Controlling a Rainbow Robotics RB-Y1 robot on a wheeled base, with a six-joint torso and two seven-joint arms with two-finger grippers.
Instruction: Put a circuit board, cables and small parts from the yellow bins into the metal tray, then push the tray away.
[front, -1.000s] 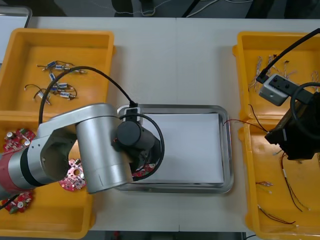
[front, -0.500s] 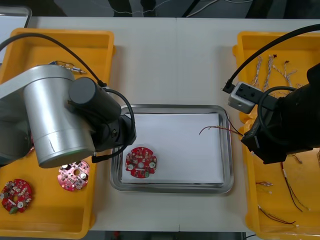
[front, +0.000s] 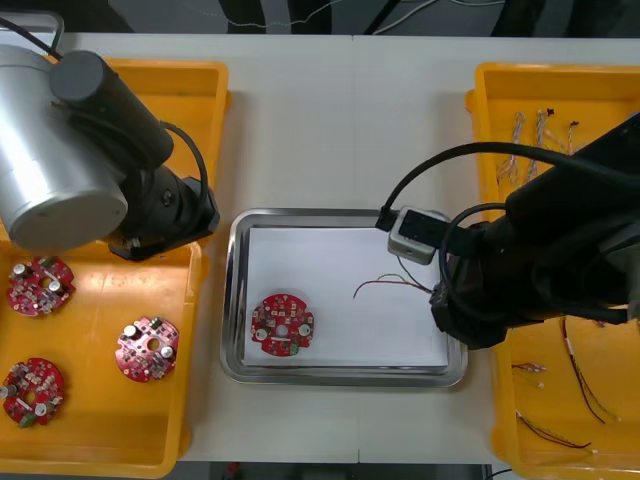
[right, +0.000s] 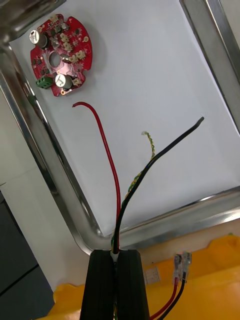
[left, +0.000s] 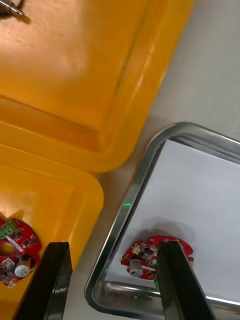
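**Cable (front: 385, 283) clamped in my right gripper (right: 118, 252), over the tray (front: 340, 378)**

My right gripper's fingers were pressed together on a cable of red, black and yellow strands, with only the strands' thickness between them. I held it above the tray's right edge, beside the near right bin (front: 510, 430). The loose ends reached out over the tray's white inside, toward its middle; I could not tell whether they touched it. One board (front: 282, 324) lay flat in the tray's near left corner, apart from the red strand's tip. My left gripper (left: 112, 245) hung with its fingers spread wide and nothing between them. It was by the table's left edge, where the far left bin (front: 210, 110) met the near left bin (front: 95, 330), near the tray's left edge. Three more boards (front: 148, 348) lay in the near left bin. A few loose cables (front: 575, 370) lay in the near right bin.
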